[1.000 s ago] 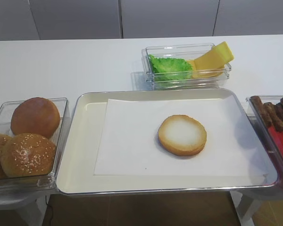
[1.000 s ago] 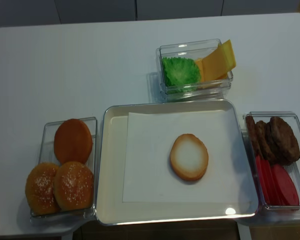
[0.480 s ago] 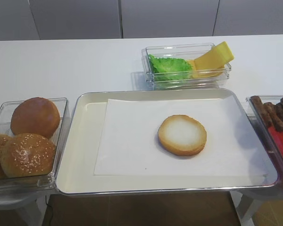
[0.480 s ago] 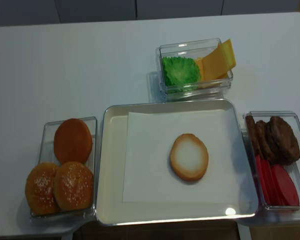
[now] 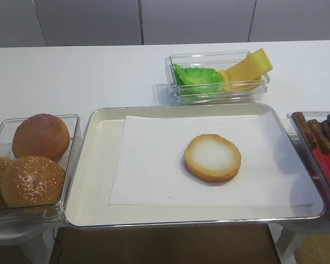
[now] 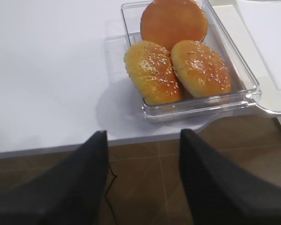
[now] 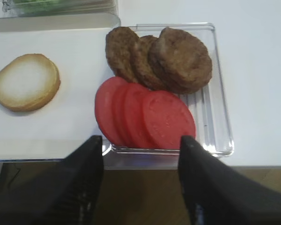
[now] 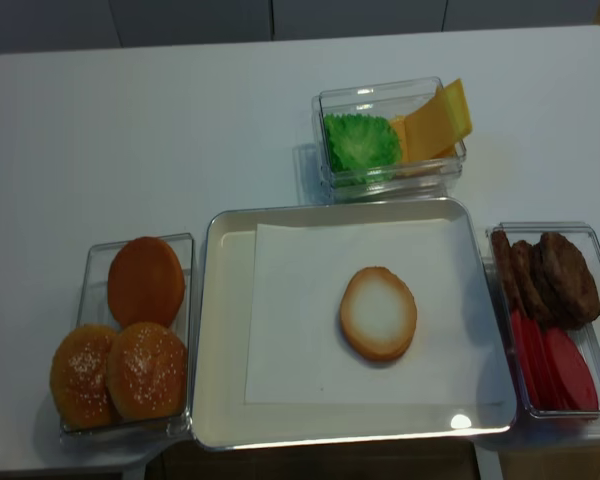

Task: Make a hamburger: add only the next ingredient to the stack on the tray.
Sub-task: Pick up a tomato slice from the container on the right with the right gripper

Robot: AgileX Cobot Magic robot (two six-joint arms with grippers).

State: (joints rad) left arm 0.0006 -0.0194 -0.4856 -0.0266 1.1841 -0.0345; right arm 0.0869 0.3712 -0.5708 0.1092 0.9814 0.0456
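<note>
The right end effector [image 7: 138, 140] is hovering with jaws spread and empty, in front of the thin red-pink tomato slices [image 7: 145, 117] lying in their clear plastic bin [image 7: 220, 112], beside the cream metal tray [image 8: 220, 330] carrying the pale round bun half [image 8: 378, 313].

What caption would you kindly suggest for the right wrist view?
Open right hand hovering before the bin of tomato slices and patties, bun bottom on the tray.

I'm looking down on the tray [image 8: 220, 300] steeply from overhead and obliquely from its front, while my wrist cameras are hanging nearer over the bins flanking it, sharing its edges.
</note>
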